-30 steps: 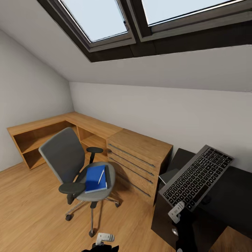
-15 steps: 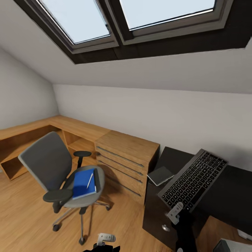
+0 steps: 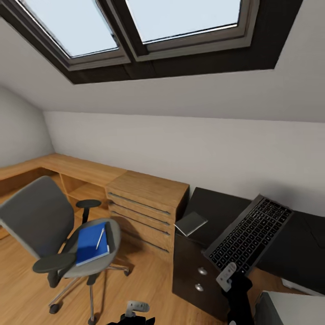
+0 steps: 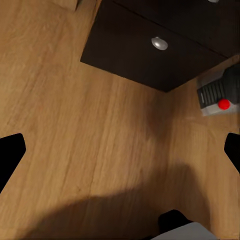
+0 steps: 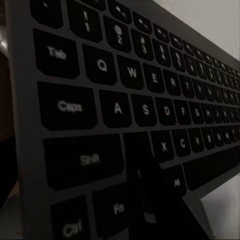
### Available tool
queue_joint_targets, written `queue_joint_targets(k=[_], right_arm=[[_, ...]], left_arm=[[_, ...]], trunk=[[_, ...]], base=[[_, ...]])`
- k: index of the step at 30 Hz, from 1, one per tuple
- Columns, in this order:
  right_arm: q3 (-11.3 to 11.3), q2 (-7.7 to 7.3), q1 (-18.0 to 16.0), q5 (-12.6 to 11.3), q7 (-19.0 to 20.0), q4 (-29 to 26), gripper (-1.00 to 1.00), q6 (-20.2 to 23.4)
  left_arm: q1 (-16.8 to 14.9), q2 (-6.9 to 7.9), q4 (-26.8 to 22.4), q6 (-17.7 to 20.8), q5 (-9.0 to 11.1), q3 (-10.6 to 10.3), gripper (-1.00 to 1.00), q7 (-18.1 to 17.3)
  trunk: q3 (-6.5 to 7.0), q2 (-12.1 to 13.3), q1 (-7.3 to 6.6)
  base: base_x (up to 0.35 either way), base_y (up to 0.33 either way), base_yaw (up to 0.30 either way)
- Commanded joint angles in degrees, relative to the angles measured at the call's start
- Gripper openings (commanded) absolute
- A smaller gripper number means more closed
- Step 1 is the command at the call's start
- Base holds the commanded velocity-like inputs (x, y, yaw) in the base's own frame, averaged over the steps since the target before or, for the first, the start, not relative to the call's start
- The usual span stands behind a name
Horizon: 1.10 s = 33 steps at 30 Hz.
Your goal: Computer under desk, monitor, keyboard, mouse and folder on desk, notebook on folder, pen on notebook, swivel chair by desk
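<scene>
— Since a second ago the whole head view has swung to the right, so the swivel chair (image 3: 49, 234) now sits near the picture's left edge and more of the desk (image 3: 216, 210) shows; that is the camera turning, the furniture itself has not shifted.

— And the keyboard (image 3: 249, 234)?

— Held up and tilted over the desk's black top, its near short end clamped in the right gripper (image 3: 227, 276). In the right wrist view a dark finger (image 5: 145, 190) lies across the keys (image 5: 130, 100) near the lower letter row.

— Where are the other things?

— On the chair seat lies the blue folder (image 3: 91, 243), with the pen (image 3: 99, 238) resting on it. On the desk's near corner, beside the wooden drawer chest (image 3: 144, 205), lies the notebook (image 3: 190, 223).

— And the left gripper (image 3: 135, 308)?

— Low in the head view, over the wooden floor (image 3: 149, 289). In its wrist view the two dark fingertips (image 4: 11, 155) stand wide apart, nothing between them; ahead are the desk's dark drawer unit (image 4: 150, 47) with a round knob (image 4: 159, 43), and a grey box with a red dot (image 4: 223, 104), the computer (image 4: 216, 96).
</scene>
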Motion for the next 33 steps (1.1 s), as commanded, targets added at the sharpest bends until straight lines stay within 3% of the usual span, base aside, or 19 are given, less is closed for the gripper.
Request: queue_joint_targets(k=[1, 10, 19, 33], right_arm=[[0.18, -0.05, -0.10, 0.68, 0.05, 0.01, -1.00, 0.75], [0.17, -0.05, -0.10, 0.68, 0.52, 0.21, -1.00, 0.75], [0.06, -0.05, -0.12, 0.83, 3.62, 0.16, -1.00, 0.75], [0.26, -0.12, -0.19, 0.85, 4.33, 0.23, -1.00, -0.61]], left_arm=[[-0.06, 0.00, 0.10, -0.31, 0.56, -0.50, 1.00, -0.17], [-0.06, 0.00, 0.11, -0.34, 0.56, -0.46, 1.00, -0.17], [-0.06, 0.00, 0.12, -0.31, 0.63, -0.46, 1.00, -0.17], [-0.06, -0.03, 0.12, -0.30, 0.65, -0.46, 1.00, -0.17]], trunk=[[-0.02, -0.05, -0.02], [0.19, -0.05, -0.02], [0.20, -0.05, -0.02], [0.20, -0.05, -0.02]], base=[[-0.196, 0.058, -0.249], [-0.091, 0.042, -0.189], [-0.003, 0.001, -0.013], [0.000, 0.000, 0.000]])
